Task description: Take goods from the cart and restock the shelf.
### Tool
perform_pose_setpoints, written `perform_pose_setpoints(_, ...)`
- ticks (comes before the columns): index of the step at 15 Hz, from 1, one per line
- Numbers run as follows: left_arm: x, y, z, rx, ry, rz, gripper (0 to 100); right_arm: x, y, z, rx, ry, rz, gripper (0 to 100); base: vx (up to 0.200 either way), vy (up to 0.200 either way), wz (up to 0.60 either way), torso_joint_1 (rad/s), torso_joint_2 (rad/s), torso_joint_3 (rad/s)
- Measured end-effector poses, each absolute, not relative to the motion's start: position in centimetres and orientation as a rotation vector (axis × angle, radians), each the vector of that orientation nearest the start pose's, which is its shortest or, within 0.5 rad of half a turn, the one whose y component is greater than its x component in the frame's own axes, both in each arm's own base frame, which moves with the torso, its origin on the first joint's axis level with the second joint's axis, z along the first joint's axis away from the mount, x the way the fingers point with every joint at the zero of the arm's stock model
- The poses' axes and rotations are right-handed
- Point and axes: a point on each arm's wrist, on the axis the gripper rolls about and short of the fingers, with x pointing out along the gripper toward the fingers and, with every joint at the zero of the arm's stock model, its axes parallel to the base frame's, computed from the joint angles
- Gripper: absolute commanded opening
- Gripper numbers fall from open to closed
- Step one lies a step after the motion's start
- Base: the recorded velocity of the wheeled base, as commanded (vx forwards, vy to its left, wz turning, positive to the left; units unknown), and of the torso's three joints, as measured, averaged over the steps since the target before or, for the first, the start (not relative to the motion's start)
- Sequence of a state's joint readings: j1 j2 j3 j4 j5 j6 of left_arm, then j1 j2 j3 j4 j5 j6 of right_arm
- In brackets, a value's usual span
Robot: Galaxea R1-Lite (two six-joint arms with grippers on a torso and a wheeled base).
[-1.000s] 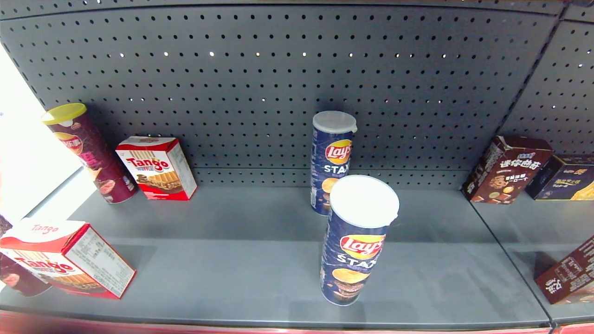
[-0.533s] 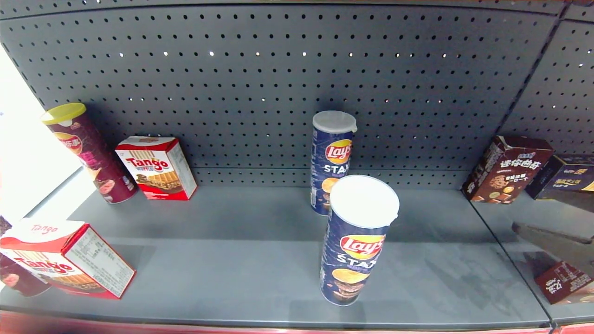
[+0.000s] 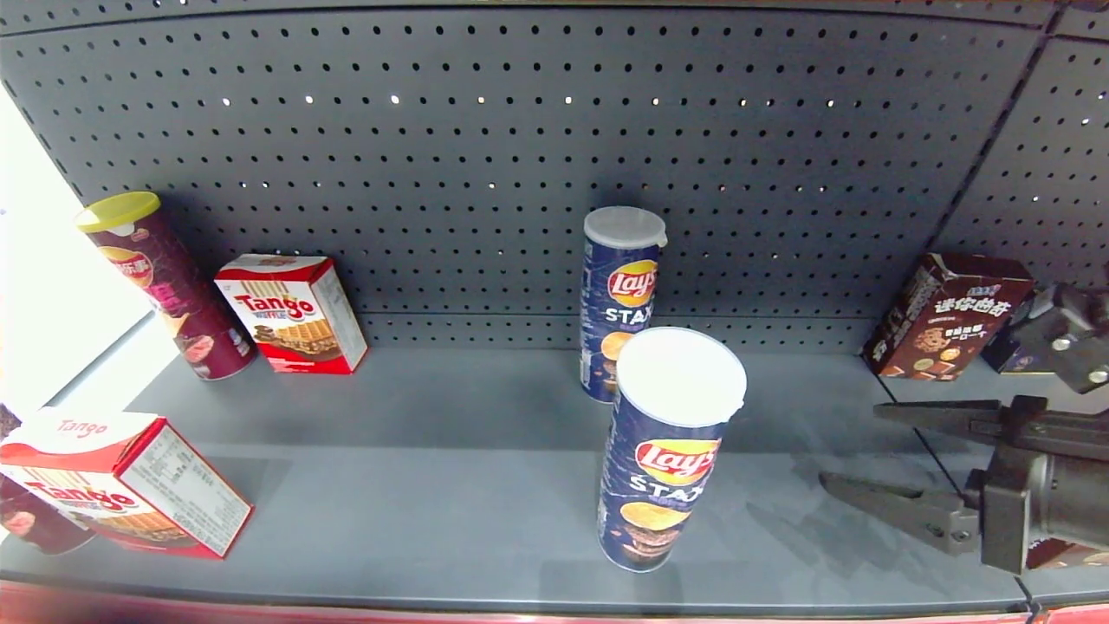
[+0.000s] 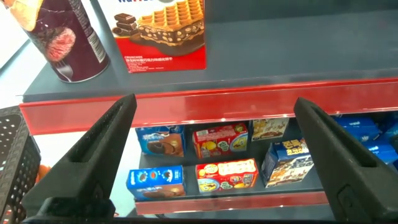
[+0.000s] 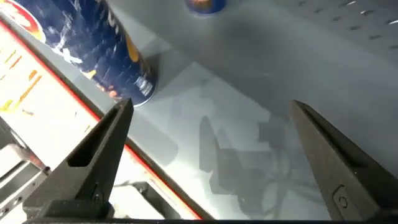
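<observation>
Landmark: front chips can point(image 3: 667, 451).

- Left of it: shelf deck point(image 3: 433, 468) is bare out to the front wafer box point(image 3: 130, 481). Widest lane.
- Just behind it: rear chips can point(image 3: 619, 299) blocks a straight-back reach.
- Far back-left: second wafer box point(image 3: 295, 312) and maroon can point(image 3: 165, 282) at the pegboard point(image 3: 485, 130).
- Right of it: narrower bare strip, with the right gripper point(image 3: 849, 444) over it, fingers spread.
- Back-right: brown cookie box point(image 3: 949, 316).

On the grey shelf point(image 3: 416, 494), two dark blue chip cans with white lids stand upright near the middle: the front can point(image 3: 663, 468) close to the edge, the rear can point(image 3: 617, 303) just behind it. At the left rear, a maroon can point(image 3: 173, 295) with a yellow lid stands just beside a red wafer box point(image 3: 295, 316). A second wafer box point(image 3: 121, 494) sits front left, and a brown chocolate box point(image 3: 949, 316) at the right rear.
</observation>
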State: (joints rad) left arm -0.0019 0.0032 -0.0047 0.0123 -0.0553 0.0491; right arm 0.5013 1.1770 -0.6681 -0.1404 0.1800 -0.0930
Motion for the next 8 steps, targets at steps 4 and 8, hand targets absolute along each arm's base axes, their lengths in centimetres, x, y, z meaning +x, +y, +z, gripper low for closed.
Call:
perform_pose_setpoints(4, -2.3, -0.1, 7.6, 0.05, 0.009, -0.057, 100, 16.2, 10.1, 21.1, -0.166, 0.38, 0.715, 100, 0.0, 0.0, 0.0, 0.0, 0.0, 0.0)
perform_pose_setpoints(8, -2.3, -0.1, 7.6, 0.051, 0.01, -0.057, 100, 16.9, 11.4, 20.1, -0.188, 0.424, 0.727, 100, 0.0, 0.0, 0.0, 0.0, 0.0, 0.0)
